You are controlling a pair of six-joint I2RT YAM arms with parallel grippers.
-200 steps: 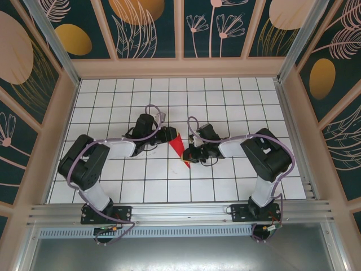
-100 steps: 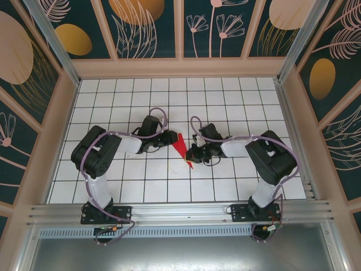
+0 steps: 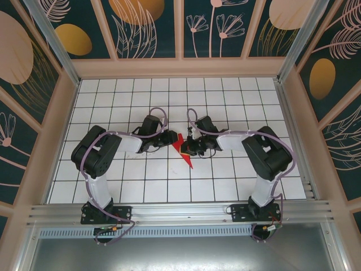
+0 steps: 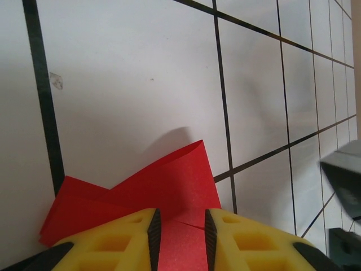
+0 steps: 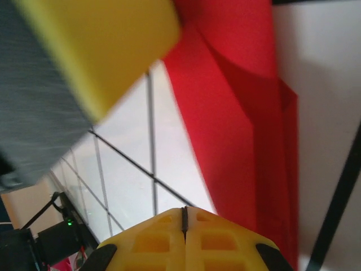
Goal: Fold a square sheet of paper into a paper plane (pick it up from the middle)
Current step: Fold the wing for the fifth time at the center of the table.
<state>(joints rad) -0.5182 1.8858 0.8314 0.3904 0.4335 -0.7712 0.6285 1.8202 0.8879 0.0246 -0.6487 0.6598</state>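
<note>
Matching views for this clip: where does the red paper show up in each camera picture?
Top external: the red paper lies mid-table, its narrow point toward the near edge.
Left wrist: bottom centre and left, running off the lower edge.
Right wrist: a band down the right side, top to bottom.
Shared landmark: the black grid lines of the white table.

The paper (image 3: 183, 149) is bright red all over. The table (image 3: 141, 180) is white with thin black lines that make squares. The fingers (image 4: 113, 240) are yellow with black inner edges. The arms (image 3: 93, 157) are black and white, with purple wires (image 3: 158, 110). The walls (image 3: 242, 28) are dark blue-green with orange and pink plants.
</note>
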